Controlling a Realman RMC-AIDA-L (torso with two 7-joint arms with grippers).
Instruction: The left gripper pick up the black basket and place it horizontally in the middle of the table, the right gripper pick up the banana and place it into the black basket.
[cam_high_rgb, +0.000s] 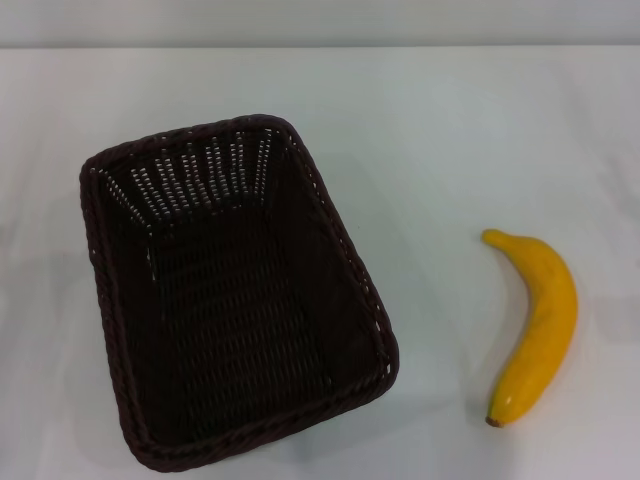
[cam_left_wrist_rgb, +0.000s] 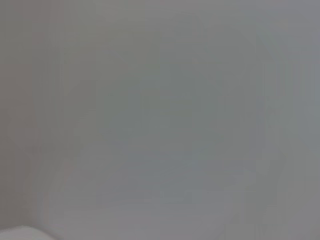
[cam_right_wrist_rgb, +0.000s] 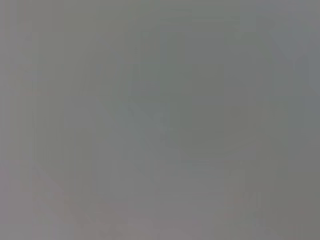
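The black basket (cam_high_rgb: 232, 290) stands on the white table (cam_high_rgb: 450, 130) left of centre in the head view, its long side running front to back and slightly turned, and it is empty. The banana (cam_high_rgb: 536, 325) lies on the table to the right of the basket, apart from it, its dark tip toward the front. Neither gripper shows in any view. Both wrist views show only a plain grey surface.
The table's far edge (cam_high_rgb: 320, 46) runs along the top of the head view. Bare tabletop lies between the basket and the banana and behind both.
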